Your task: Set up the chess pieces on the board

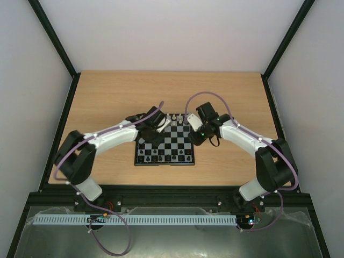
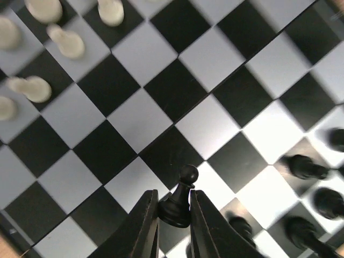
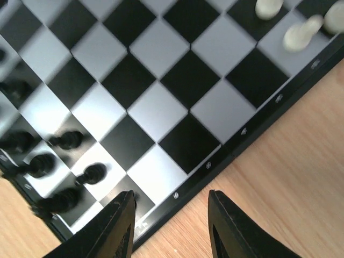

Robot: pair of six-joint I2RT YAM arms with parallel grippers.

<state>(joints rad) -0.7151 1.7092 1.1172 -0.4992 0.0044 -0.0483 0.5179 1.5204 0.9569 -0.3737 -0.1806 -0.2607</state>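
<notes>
Pinching a black pawn (image 2: 181, 196) tight, our left gripper (image 2: 173, 210) sits over the board (image 2: 141, 119), with open middle squares ahead. Our right gripper (image 3: 171, 215) gapes empty across the board's border, half over the wooden tabletop (image 3: 290, 177).

- We take this for a robotics lab: a closed test cell built for one rig
- We see plain white walls (image 1: 172, 32) held in black frame posts (image 1: 54, 37), boxing in a single wooden table (image 1: 107, 91)
- We see a left arm (image 1: 115, 134) and a right arm (image 1: 242, 137) bolted at its near edge, with purple cables (image 1: 129, 234) looping off them
- We see a white slotted cable duct (image 1: 140, 220) running along the front, and a board (image 1: 164, 160) lying between the arms
</notes>
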